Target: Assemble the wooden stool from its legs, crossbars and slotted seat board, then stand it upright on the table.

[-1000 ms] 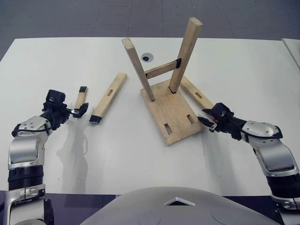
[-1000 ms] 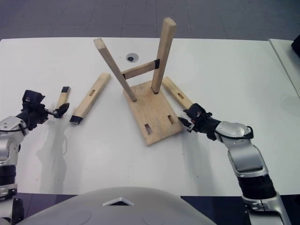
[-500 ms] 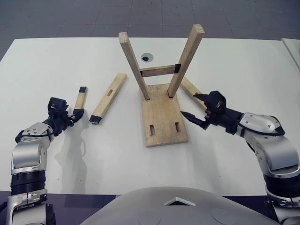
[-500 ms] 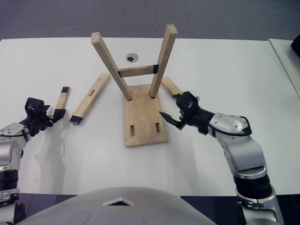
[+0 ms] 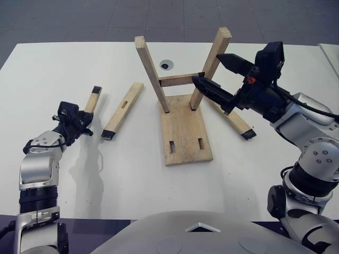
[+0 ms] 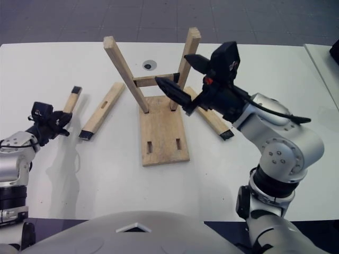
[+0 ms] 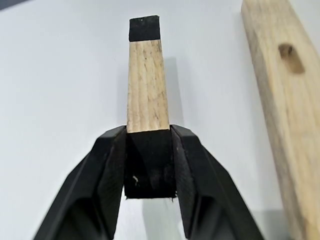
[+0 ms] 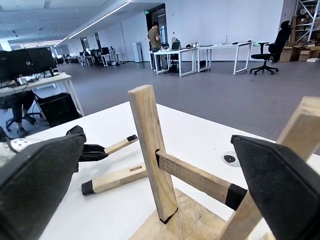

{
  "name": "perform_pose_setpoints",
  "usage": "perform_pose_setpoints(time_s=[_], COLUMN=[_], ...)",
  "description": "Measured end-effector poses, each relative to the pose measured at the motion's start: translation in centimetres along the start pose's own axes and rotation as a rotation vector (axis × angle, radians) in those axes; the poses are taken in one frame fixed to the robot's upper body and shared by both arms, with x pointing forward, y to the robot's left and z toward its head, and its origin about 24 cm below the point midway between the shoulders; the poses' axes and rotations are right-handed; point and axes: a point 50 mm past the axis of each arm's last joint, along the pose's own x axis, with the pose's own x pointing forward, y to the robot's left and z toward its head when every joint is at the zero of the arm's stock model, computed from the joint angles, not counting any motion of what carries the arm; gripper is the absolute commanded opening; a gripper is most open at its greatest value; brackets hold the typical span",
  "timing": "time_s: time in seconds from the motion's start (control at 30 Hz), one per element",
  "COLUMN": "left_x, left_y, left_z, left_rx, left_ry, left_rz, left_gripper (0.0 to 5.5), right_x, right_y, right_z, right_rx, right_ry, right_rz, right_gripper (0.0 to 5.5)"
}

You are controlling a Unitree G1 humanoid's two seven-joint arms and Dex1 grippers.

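Seat board lies flat mid-table, with two upright legs standing in its far slots and joined by a fitted crossbar. Its two near slots are unfilled. The left gripper is clamped on the black-tipped end of a loose crossbar, which is held up off the table near a slotted loose leg. The right gripper hangs above the board's far end, jaws spread wide and grasping nothing, close by the right upright leg. A second loose leg lies just beside the board on the right.

The step in hand looks to be lifting the loose crossbar and bringing it to the waiting right gripper. Because the grip sits at the bar's very end, the free tip should be brought gently to the right jaws, or it may pivot. The right gripper should keep off the upright pair, which could tip if knocked.

Bare table in front of the board gives working room. The loose legs lie well inside the edges. A cable port sits behind the legs.
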Motion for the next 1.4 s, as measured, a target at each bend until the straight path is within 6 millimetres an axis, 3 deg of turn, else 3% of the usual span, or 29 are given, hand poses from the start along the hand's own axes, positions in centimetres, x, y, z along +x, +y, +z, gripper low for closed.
perform_pose_setpoints(time_s=[0.1,0.2,0.3,0.4,0.53,0.57,0.77,1.4], left_x=[0.7,0.8,0.2,-0.2,-0.4,-0.4,-1.1,-1.5], left_y=[0.4,-0.1,-2.0,-4.6,-8.4,-9.2,-11.1,-12.2], left_z=[3.2,8.3,13.0,15.1,15.7,15.8,16.3,16.1], left_rx=[0.058,0.140,0.213,0.255,0.354,0.364,0.376,0.424], left_ry=[-0.232,-0.537,-0.814,-0.949,-1.011,-1.021,-1.083,-1.099], left_rz=[0.058,0.059,-0.010,-0.130,-0.311,-0.343,-0.405,-0.464], left_gripper=[1.28,1.28,1.28,1.28,1.28,1.28,1.28,1.28], right_x=[0.7,1.6,2.6,3.5,4.6,4.9,6.5,6.8], right_y=[-0.1,-0.2,0.1,0.4,1.0,1.3,1.5,0.7], right_z=[0.7,1.6,2.9,3.7,4.6,4.9,5.5,6.1], right_rx=[0.102,0.218,0.288,0.356,0.417,0.420,0.439,0.302], right_ry=[-0.079,-0.156,-0.213,-0.248,-0.277,-0.285,-0.294,-0.310], right_rz=[0.016,0.038,0.083,0.119,0.172,0.190,0.197,0.173], right_gripper=[5.40,5.40,5.40,5.40,5.40,5.19,4.26,1.21])
